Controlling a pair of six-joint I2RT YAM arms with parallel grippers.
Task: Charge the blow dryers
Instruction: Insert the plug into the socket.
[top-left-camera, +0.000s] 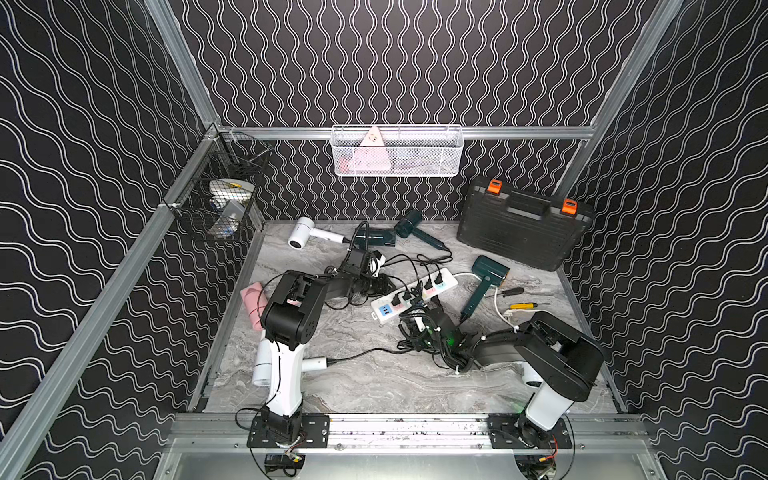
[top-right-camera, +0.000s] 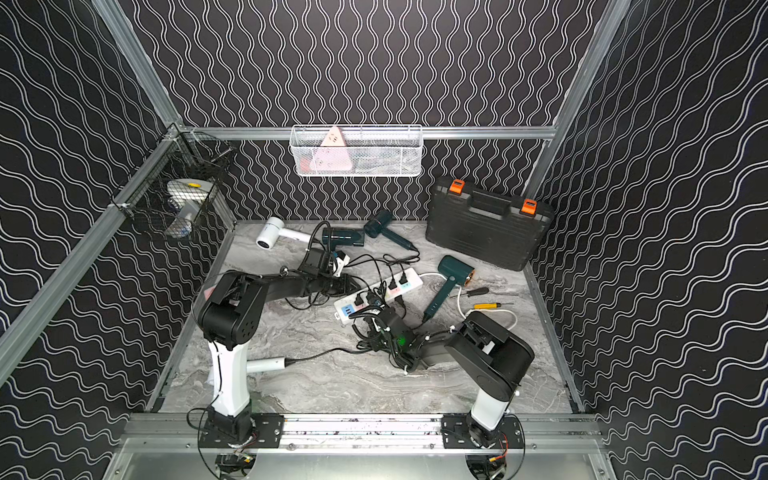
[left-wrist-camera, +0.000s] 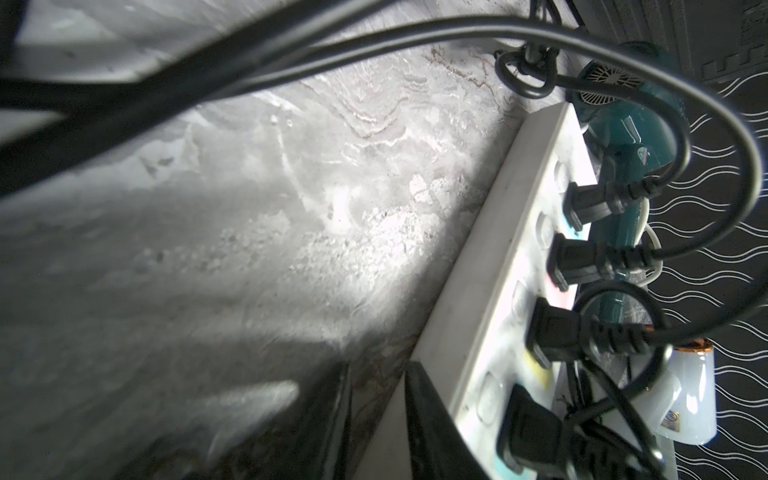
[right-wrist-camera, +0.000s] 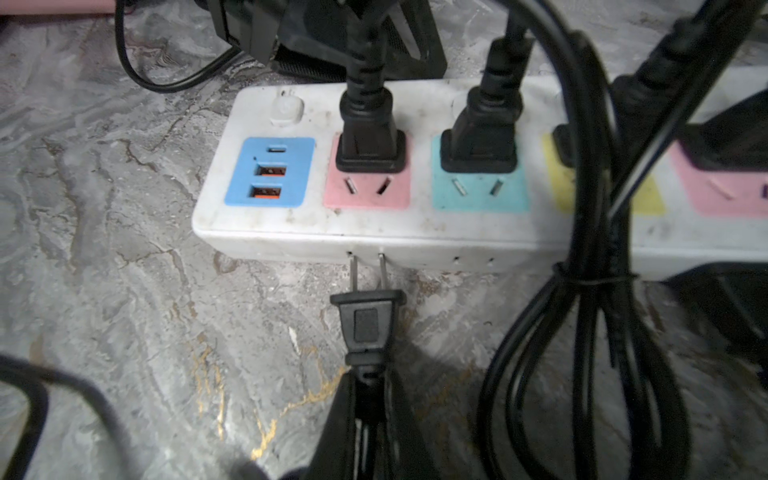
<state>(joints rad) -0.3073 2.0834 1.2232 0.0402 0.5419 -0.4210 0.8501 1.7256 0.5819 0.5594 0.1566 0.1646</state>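
Right gripper (right-wrist-camera: 368, 399) was clamped on the black plug (right-wrist-camera: 368, 320) at its strain relief. The prongs pointed straight ahead, with their tips at the side slots of the power strip (right-wrist-camera: 291, 224) and the plug's axis square to the strip. Left gripper (left-wrist-camera: 376, 386), jaws slightly apart and empty, sat at the strip's opposite edge. A teal blow dryer (top-left-camera: 490, 270) lay near the strip.

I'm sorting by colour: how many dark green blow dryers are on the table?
3. One dark green dryer lies near the back wall beside the white dryer; a second right of it; a third between power strip and toolcase. Others may be hidden.
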